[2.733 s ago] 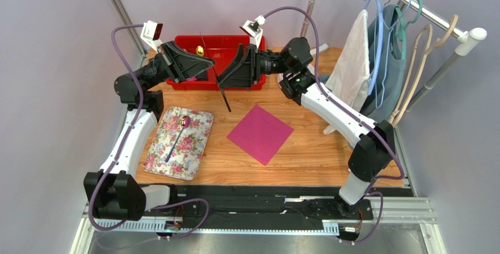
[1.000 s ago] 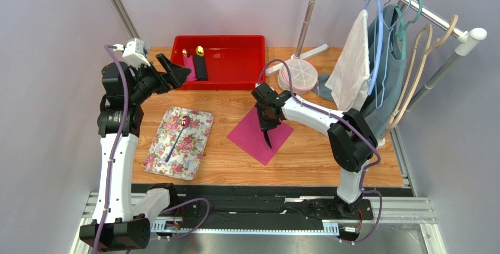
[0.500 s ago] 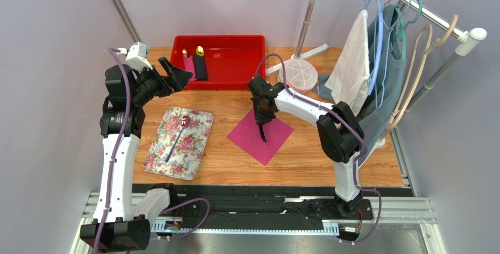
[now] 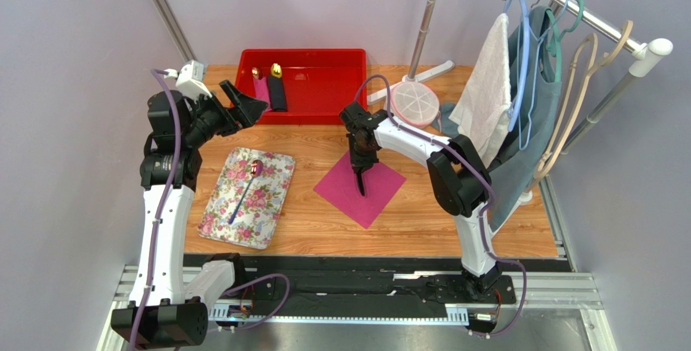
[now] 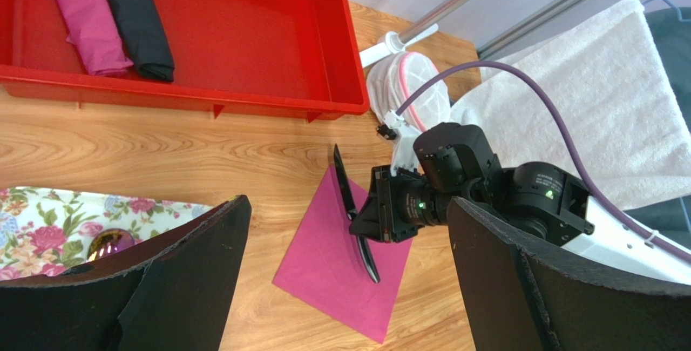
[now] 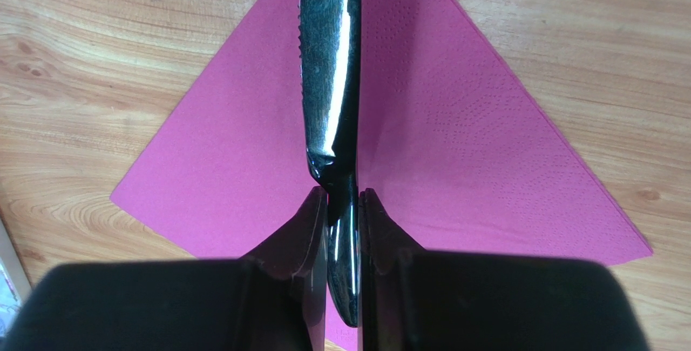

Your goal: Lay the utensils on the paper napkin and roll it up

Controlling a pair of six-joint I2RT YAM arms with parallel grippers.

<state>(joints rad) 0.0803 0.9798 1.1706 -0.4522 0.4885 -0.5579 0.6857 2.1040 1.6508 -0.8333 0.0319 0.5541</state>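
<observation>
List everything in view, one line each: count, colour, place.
knife: 1, black, over the napkin
napkin: 1, magenta, table centre
spoon: 1, dark handle, purplish head, on the floral tray
floral tray: 1, white and pink, table left
bin: 1, red, far edge
pink roll: 1, in the bin
black roll: 1, beside the pink roll
mesh disc: 1, white, pink rim, right of the bin
towel: 1, white, on the rack
garment: 1, grey-blue, behind the towel
hangers: several, blue, teal, beige, on the rack
table: 1, wood
left gripper: open, near the bin
right gripper: shut on the knife
</observation>
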